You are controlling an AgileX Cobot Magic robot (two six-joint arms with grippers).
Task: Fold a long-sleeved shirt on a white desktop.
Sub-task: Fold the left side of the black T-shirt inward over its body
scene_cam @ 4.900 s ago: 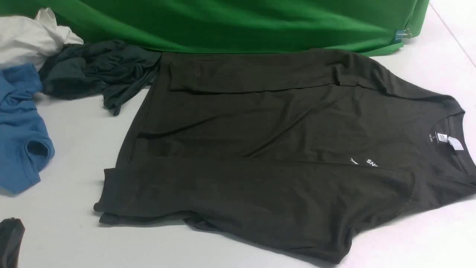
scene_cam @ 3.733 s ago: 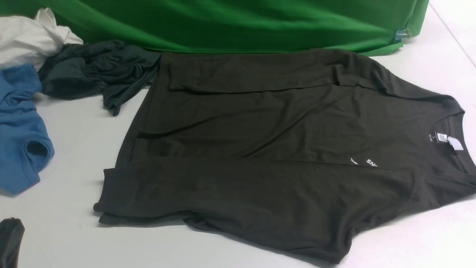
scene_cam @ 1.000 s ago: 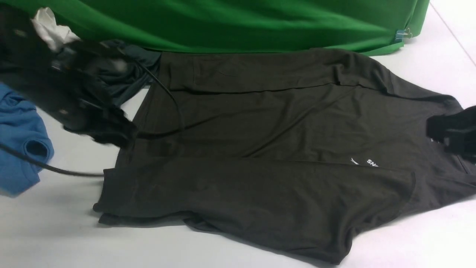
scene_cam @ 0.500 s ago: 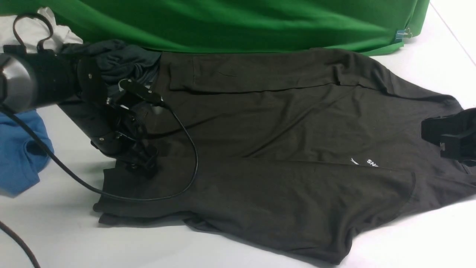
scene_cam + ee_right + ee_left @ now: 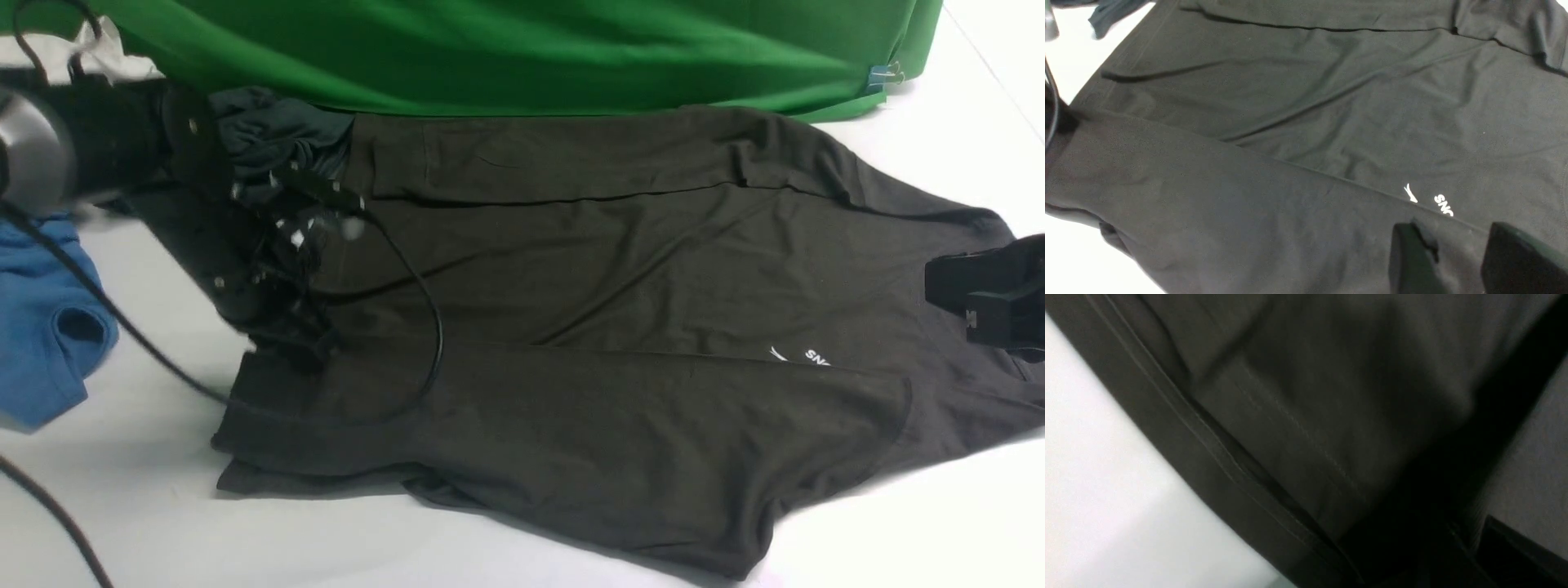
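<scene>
Nearest you the white tabletop (image 5: 147, 523) lies bare, crossed at your left corner by a black cable (image 5: 57, 514) from the left arm. On it the long-sleeved shirt (image 5: 620, 310) is spread flat and sideways, with its hem to your left and its collar to your right. One sleeve lies along the near side of the body and the other along the far side. The small white chest print (image 5: 800, 355) peeks out just past the edge of the near sleeve. Your left tool (image 5: 298, 347) is down at the hem. The picture is blurred there, but its jaws are pressed together and pinch the near sleeve close to its cuff, and the wrist camera sees stitched hem fabric up close beside the white surface. Your right tool (image 5: 951, 304) is over the collar end, and its two fingers stand spread apart with shirt fabric showing between them. They do not touch the cloth. To your left a blue shirt (image 5: 45, 327) lies apart from the hem. Beyond it, a crumpled dark teal garment (image 5: 277, 135) sits against the shirt's far hem corner, with a white cloth (image 5: 106, 53) behind it. Farthest back, the green cloth backdrop (image 5: 531, 49) meets the shirt's far edge.
</scene>
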